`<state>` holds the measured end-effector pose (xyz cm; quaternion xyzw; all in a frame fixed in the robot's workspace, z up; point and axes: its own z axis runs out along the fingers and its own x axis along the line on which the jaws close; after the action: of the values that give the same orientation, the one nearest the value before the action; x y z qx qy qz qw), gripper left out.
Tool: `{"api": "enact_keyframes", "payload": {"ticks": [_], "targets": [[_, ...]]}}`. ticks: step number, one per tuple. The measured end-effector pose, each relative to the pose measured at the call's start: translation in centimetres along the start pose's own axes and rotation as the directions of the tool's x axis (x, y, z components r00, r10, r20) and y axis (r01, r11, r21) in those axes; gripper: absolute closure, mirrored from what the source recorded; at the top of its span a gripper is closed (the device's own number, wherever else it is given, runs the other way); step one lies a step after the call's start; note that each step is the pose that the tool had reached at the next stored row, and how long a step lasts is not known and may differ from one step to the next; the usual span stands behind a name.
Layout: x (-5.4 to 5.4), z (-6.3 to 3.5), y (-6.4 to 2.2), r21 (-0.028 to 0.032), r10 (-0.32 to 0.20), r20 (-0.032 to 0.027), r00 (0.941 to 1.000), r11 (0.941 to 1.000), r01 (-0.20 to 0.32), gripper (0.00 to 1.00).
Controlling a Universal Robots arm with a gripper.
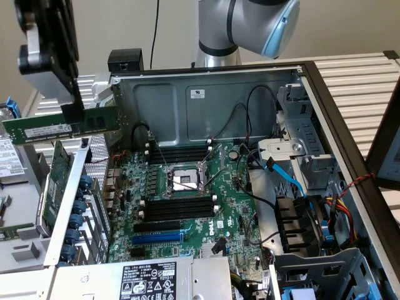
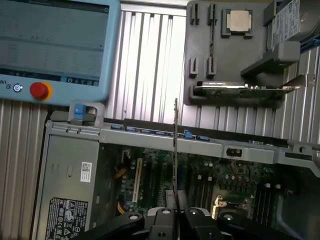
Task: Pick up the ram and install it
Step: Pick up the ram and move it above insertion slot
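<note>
Currently the long narrow green ram stick with its white label hangs level in the air beyond the open grey metal computer case, at the exterior view's left. The black claw is clamped shut on its upper edge. The long black memory slots on the green motherboard lie well apart from it. Judging by this narrow pinch, the stick could pivot, clip the case wall, or meet a slot skewed and jam.
</note>
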<state>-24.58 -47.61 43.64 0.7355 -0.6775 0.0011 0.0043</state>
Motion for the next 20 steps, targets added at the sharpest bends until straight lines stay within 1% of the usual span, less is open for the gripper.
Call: {"api": "enact_keyframes", "payload": {"ticks": [2,3,9,11,16,20], "targets": [[-0.3,0.03,-0.78,-0.0002,0.0,-0.0018,1.0,1.0,0.0,0.87],[-0.6,0.09,-1.05,-0.0004,0.0,-0.0042,1.0,1.0,0.0,0.87],[-2.2,0.74,-2.55,-0.0019,0.0,-0.0234,0.9997,1.0,0.0,0.87],[-2.7,0.96,-3.26,-0.0024,0.0,-0.0276,0.9996,1.0,0.0,0.87],[-4.1,1.39,-5.23,-0.003,0.0,-0.0354,0.9994,1.0,0.0,0.87],[-5.0,1.55,-6.67,-0.0024,0.0,-0.0366,0.9993,1.0,0.0,0.87]]}}
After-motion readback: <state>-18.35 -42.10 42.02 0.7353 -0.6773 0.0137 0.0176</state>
